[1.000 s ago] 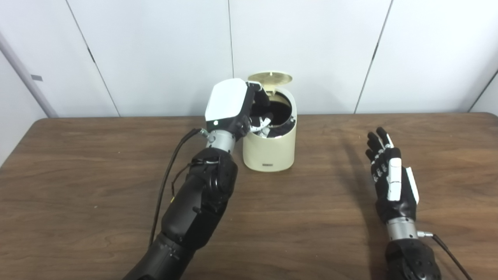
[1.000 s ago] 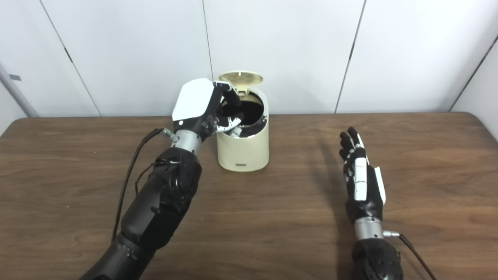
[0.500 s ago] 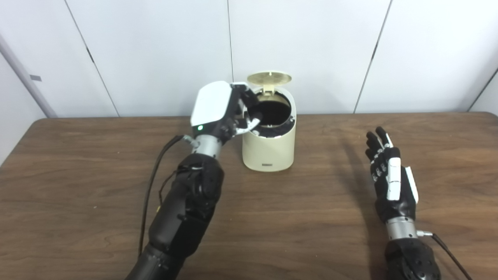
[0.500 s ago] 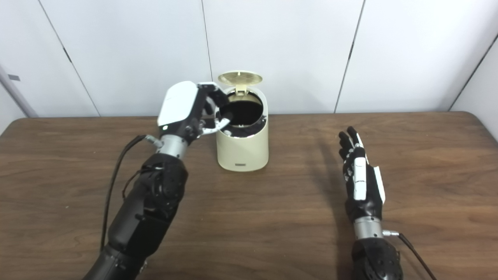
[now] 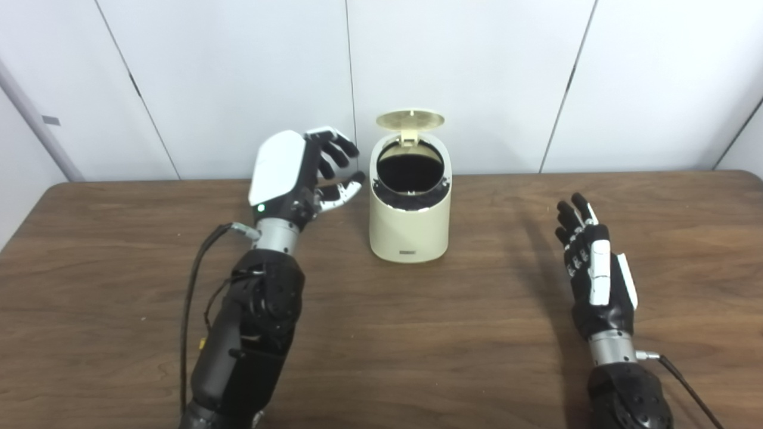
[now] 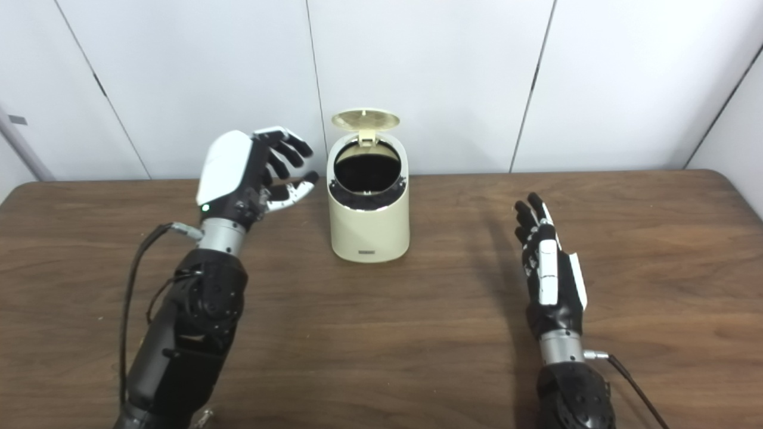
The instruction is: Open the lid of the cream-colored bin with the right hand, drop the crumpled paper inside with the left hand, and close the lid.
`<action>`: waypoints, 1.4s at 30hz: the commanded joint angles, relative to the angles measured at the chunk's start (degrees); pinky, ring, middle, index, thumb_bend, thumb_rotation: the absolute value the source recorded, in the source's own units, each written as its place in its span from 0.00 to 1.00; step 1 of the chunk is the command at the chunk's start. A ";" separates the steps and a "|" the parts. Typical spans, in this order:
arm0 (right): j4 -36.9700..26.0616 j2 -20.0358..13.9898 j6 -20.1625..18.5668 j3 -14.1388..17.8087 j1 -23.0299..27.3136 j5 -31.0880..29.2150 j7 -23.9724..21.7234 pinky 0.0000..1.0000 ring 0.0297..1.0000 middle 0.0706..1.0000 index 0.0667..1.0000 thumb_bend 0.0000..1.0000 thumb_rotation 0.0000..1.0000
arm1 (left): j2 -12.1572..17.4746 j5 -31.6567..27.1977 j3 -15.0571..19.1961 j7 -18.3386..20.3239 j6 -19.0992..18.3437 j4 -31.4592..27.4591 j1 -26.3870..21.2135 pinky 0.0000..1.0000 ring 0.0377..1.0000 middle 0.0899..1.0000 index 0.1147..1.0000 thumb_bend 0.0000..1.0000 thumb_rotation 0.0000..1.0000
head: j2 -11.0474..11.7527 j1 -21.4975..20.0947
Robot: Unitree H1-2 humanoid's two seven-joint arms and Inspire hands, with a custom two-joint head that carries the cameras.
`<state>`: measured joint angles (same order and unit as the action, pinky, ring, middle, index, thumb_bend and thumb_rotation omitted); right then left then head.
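White wall panels back a brown bench (image 5: 417, 333) where the cream-colored bin (image 5: 409, 220) stands, lid (image 5: 410, 118) upright. No crumpled paper shows; presumably inside. The left robot hand (image 5: 301, 176) hangs beside it, fingers spread and empty; the right robot hand (image 5: 593, 268), open, waits well apart, likely to close the lid.

bin (image 5: 409, 220) btwn hands, mid-table (image 5: 417, 333)

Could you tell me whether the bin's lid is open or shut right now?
Open: the lid stands tipped back above the bin, exposing its dark opening.
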<state>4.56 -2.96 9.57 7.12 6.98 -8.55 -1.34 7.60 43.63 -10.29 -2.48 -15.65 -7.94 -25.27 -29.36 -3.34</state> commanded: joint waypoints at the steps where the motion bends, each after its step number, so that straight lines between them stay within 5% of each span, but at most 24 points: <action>1: 5.37 0.47 1.16 -0.07 -3.57 -0.59 -0.67 0.97 0.96 0.92 0.95 0.54 1.00 | 0.56 -0.52 1.19 -0.38 0.14 -3.02 -0.86 0.29 0.40 0.49 0.48 0.47 0.00 | -0.15 -0.11; 13: 4.24 0.15 0.09 -0.24 -3.83 -0.89 -1.01 0.97 0.96 0.93 0.95 0.53 1.00 | 1.42 -8.23 6.88 1.40 -0.67 -6.55 5.23 0.30 0.41 0.48 0.47 0.47 0.00 | -0.63 0.08; 17: 4.13 0.07 -0.08 -0.18 -3.83 -0.93 -0.93 0.97 0.96 0.92 0.95 0.54 1.00 | 1.39 -11.45 8.48 3.00 -1.97 -7.95 7.12 0.41 0.40 0.47 0.46 0.50 0.00 | -0.70 0.25; 20: 4.39 0.01 0.02 -0.07 -3.74 -1.15 -1.03 0.97 0.96 0.92 0.94 0.53 1.00 | 1.09 -16.24 10.46 3.54 -1.43 -8.25 8.83 0.45 0.52 0.43 0.46 0.51 0.00 | -0.83 0.23; 23: 4.39 -0.16 -0.04 -0.18 -3.71 -1.24 -1.27 0.97 0.96 0.92 0.95 0.53 1.00 | 0.86 -22.68 12.58 4.33 -0.40 -7.98 10.36 0.47 0.59 0.63 0.44 0.50 0.06 | -0.88 0.12; 25: 4.31 -0.32 -0.02 -0.25 -3.73 -1.23 -1.37 0.98 0.96 0.92 0.95 0.53 1.00 | 1.56 -24.22 12.85 5.12 -0.68 -7.90 11.35 0.56 0.67 0.73 0.68 0.52 0.25 | -1.01 0.06; 30: 4.35 -0.86 -0.04 -0.12 -3.59 -1.86 -1.70 0.98 0.96 0.92 0.95 0.52 1.00 | 2.51 -31.02 14.76 7.13 0.07 -6.64 14.39 0.81 0.84 0.84 0.85 0.52 0.60 | -0.99 0.27; 35: 4.80 -1.58 0.02 -0.25 -3.34 -1.55 -1.68 0.98 0.96 0.92 0.95 0.52 1.00 | 2.54 -40.30 17.28 9.39 4.47 -3.19 16.92 0.98 0.98 0.99 0.97 0.50 0.73 | -0.81 0.49; 42: 4.84 -1.83 -0.23 -0.37 -3.07 -2.13 -1.91 0.98 0.96 0.92 0.95 0.52 1.00 | 1.16 -49.72 19.30 10.84 11.03 1.58 19.14 1.00 1.00 1.00 1.00 0.46 0.77 | -0.77 0.45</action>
<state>4.95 -4.55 9.21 6.70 7.05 -10.56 -2.26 8.73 -3.97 8.43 7.87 -7.96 -6.12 -5.22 -30.06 -2.81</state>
